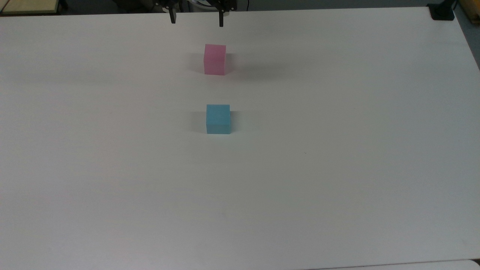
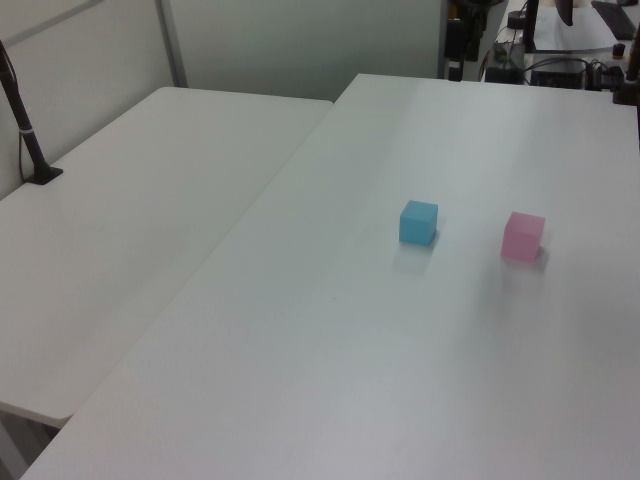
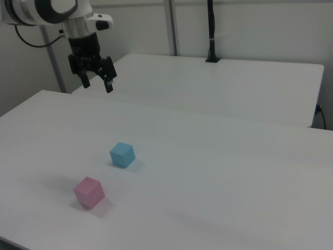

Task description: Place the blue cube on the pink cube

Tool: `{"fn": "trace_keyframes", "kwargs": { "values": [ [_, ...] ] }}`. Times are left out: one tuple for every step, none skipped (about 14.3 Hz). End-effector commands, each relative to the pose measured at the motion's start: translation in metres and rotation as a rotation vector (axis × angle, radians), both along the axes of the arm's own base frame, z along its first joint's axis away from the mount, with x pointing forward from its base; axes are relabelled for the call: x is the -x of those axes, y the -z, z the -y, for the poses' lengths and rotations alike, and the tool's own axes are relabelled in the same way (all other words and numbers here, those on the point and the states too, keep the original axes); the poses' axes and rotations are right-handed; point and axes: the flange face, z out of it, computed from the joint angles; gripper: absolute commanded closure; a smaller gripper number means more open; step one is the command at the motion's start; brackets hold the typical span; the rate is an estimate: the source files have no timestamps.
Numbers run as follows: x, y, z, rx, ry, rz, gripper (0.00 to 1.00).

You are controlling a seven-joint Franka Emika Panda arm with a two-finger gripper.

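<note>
The Panda's gripper [image 3: 97, 82] is hanging high above the white table [image 1: 337, 168], its two black fingers [image 1: 172, 17] spread wide apart and carrying nothing; in the top view the fingertips are poking in at the far edge, and in the right view the arm is hovering over the back-left part of the surface, well clear of both cubes. The blue cube [image 1: 218, 119] is sitting flat on the table near its middle, squared up to the table edges as the top view shows them. The pink cube [image 1: 215, 59] is resting farther toward the far edge, apart from the blue one with bare table between them, and the two are lying nearly on one line running from the near edge to the far edge in the top view. The relation that matters is this: the blue cube is lying beyond the pink one as counted from the gripper, so the hand is standing nearer the pink cube than the cube it has to pick. Judging from that, the coming reach is going to call for travelling over the pink cube toward the table's middle, staying high enough not to knock it, then descending onto the blue cube. The task is looking barely begun, with neither cube touched and the stacking not yet done.
</note>
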Motion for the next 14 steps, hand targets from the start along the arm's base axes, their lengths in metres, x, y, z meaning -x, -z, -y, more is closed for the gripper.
{"fn": "trace_keyframes", "kwargs": {
  "values": [
    [0.0064, -0.0008, -0.0023, -0.013, 0.02, -0.005, 0.0],
    [0.0066, -0.0007, -0.0022, -0.013, 0.02, -0.006, 0.0],
    [0.0066, -0.0007, -0.0029, -0.012, 0.017, -0.006, 0.0],
    [0.0071, 0.0004, -0.003, -0.013, 0.014, -0.012, 0.0],
    [0.0085, 0.0004, -0.0029, -0.013, 0.014, -0.02, 0.0],
    [0.0088, -0.0001, -0.0028, -0.012, 0.013, -0.022, 0.0],
    [0.0084, 0.0008, -0.003, -0.012, 0.018, -0.023, 0.0],
    [0.0084, 0.0008, -0.0028, -0.011, 0.018, -0.023, 0.0],
    [0.0084, 0.0001, -0.003, -0.012, 0.018, -0.022, 0.0],
    [0.0082, 0.0006, -0.0028, -0.011, 0.018, -0.022, 0.0],
    [0.0077, 0.0008, -0.0028, -0.009, 0.015, -0.021, 0.0],
    [0.0077, 0.0008, -0.0026, -0.007, 0.008, -0.021, 0.0],
    [0.0073, 0.0009, -0.0027, -0.007, 0.007, -0.021, 0.0],
    [0.0066, 0.0002, -0.0029, -0.007, 0.007, -0.018, 0.0]
  ]
}}
